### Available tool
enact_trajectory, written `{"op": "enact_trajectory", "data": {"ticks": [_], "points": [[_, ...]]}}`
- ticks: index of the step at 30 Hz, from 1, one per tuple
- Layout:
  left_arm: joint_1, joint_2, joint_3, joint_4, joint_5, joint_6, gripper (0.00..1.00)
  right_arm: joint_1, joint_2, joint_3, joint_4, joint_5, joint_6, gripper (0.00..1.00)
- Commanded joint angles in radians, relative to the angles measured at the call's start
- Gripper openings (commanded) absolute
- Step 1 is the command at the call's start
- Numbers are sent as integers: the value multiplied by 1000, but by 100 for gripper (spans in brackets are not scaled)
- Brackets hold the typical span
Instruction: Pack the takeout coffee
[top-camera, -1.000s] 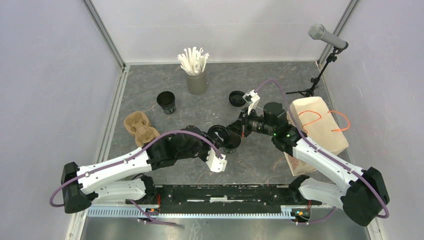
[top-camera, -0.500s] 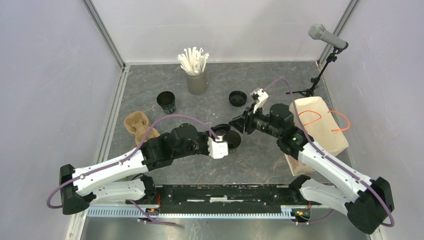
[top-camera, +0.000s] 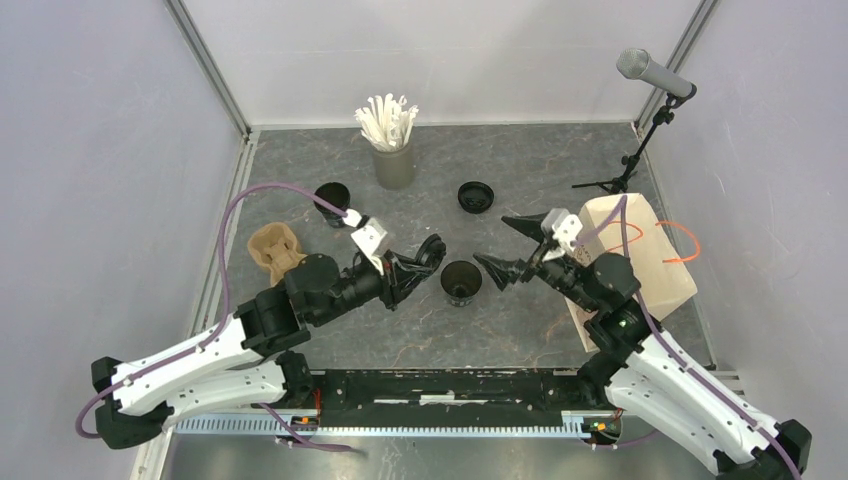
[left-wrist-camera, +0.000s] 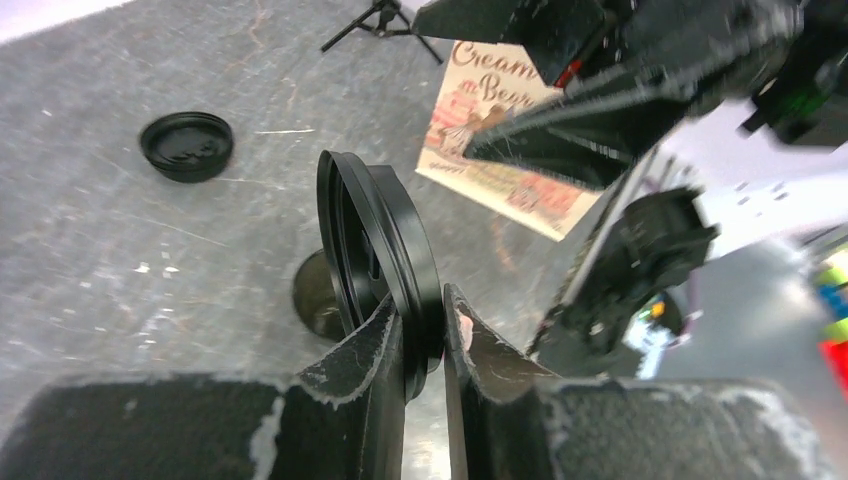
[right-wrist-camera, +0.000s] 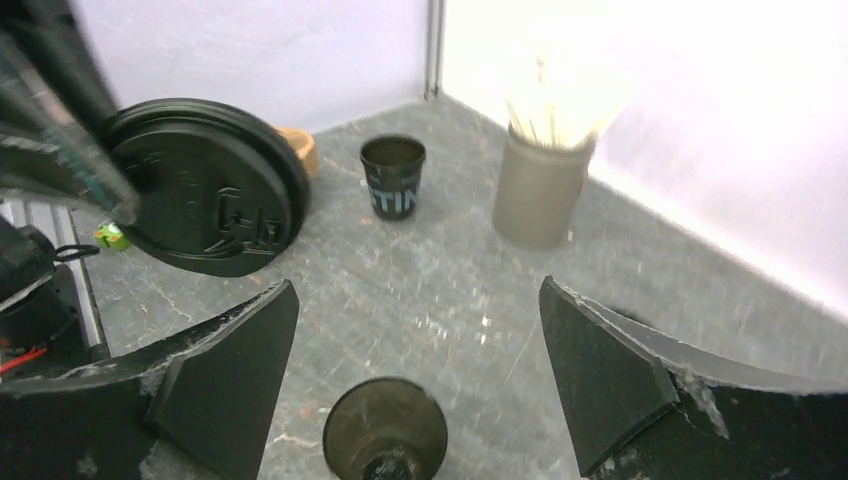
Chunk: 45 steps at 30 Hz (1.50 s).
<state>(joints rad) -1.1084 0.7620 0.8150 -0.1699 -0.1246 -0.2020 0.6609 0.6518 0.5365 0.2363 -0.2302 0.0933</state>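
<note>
Left hand (left-wrist-camera: 425, 320): clenched on lid (left-wrist-camera: 375, 240), held edge-up; open cup (top-camera: 461, 283) just beside, rightward. Right hand (top-camera: 492, 241): released, flanking the cup.

Each arm wore white shell links between black joint housings: the left arm (top-camera: 190, 355) at lower left, the right arm (top-camera: 690, 385) at lower right. A purple cable (top-camera: 224, 270) looped along each. Black pointed jaws showed chipped, pale-scuffed edges; a green light (top-camera: 622, 322) glowed on the right arm.
</note>
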Motion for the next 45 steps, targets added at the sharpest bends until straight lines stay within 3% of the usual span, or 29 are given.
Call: {"op": "enact_trajectory", "data": {"ticks": [1, 9, 15, 22, 27, 33, 39, 45], "points": [[3, -43, -35, 115, -26, -341, 25, 41, -57, -54, 214, -128, -175, 98], [2, -59, -36, 123, 18, -455, 27, 226, -80, -127, 296, -173, -400, 98], [3, -56, -42, 128, 52, -456, 29, 382, -24, -103, 260, -10, -537, 98], [2, -44, -35, 121, 109, -425, 28, 468, 51, -77, 266, 110, -609, 98], [3, -52, -37, 60, 70, -376, 26, 480, 77, -75, 255, 233, -580, 98], [2, -44, -51, -177, -135, -246, 46, 479, 26, -31, 107, 412, -420, 98], [3, 54, -79, -315, -306, -322, 53, 479, -94, -34, 60, 429, -286, 98], [76, 219, -101, -414, -361, -428, 49, 479, -125, -14, 3, 418, -241, 95]]}}
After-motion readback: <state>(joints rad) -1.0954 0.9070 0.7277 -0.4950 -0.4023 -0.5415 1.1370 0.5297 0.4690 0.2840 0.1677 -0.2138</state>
